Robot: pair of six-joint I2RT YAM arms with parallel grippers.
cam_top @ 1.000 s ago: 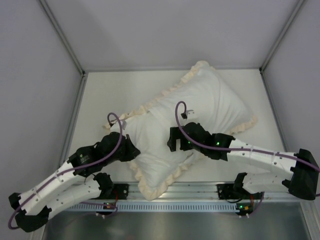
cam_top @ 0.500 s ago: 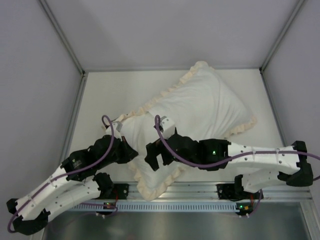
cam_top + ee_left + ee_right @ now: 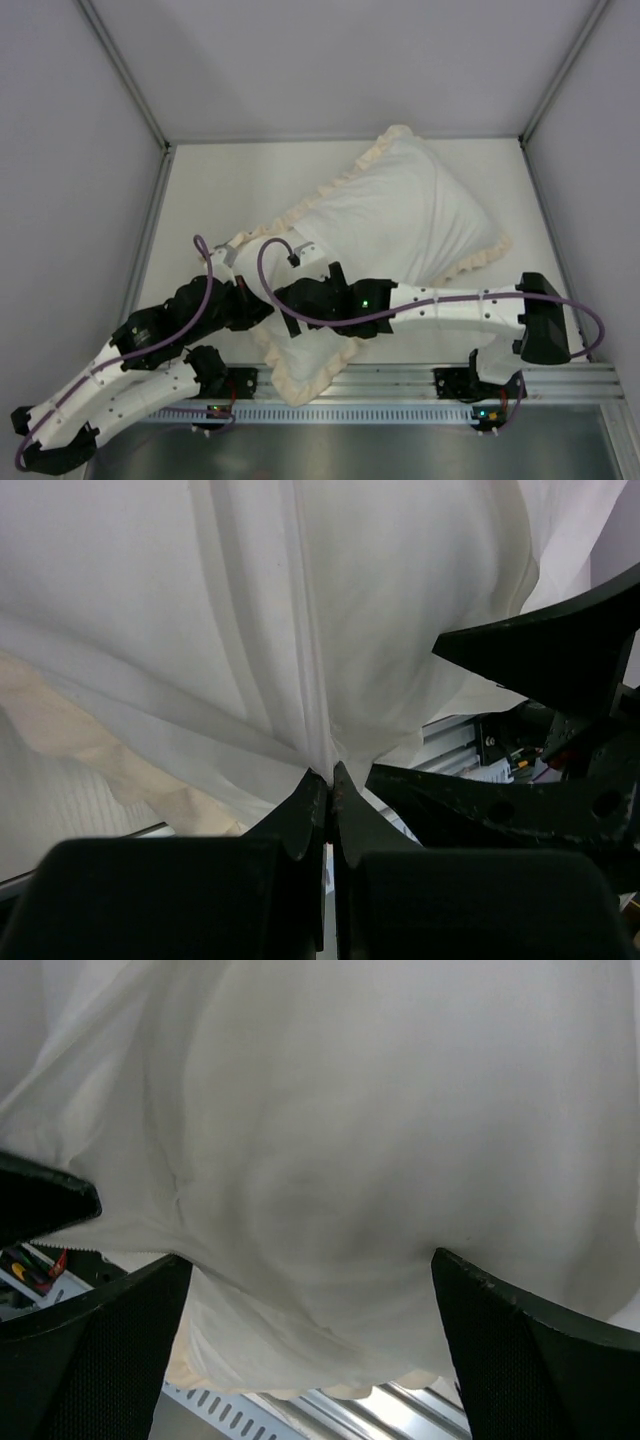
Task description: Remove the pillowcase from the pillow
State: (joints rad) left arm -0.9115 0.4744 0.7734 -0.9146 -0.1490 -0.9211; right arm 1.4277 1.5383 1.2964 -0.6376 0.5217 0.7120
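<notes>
**Item 1, rail** (image 3: 400, 385). Slotted aluminium, along the near edge of the bench (image 3: 200, 190). It shows again in both wrist views below the cloth.

**Item 2, left claw** (image 3: 328, 780) (image 3: 258, 310). Fingertips pressed together, with a narrow pleat of white cloth pinched between them. Folds fan up and away from the pinch. Seen from above, it sits at the near-left end of the cover, and the tips are buried against the cloth.

**Item 3, right claw** (image 3: 305, 1260) (image 3: 288, 308). Spread wide, gripping nothing. White cloth swells into the gap between its two dark fingers (image 3: 90, 1360). Whether the pads press on the cloth cannot be told. It lies just beside the left claw, and its fingers (image 3: 540, 650) intrude on the right of the left wrist view.

**Item 4, pillowcase** (image 3: 400, 215). White face up and plumply filled, lying slantwise on the bench from near left of centre to far right.
- The cream frill (image 3: 295, 375) runs round its edge, and the near corner overhangs the rail.
- The near-left end is covered by both wrists, so no opening can be made out.
- The underside is hidden.

**Item 5, pillow**. Inside the cover. Its own surface cannot be told apart from the cover's white cloth in any view.

**Item 6, purple cables** (image 3: 205, 270). Looped above each wrist.
</notes>
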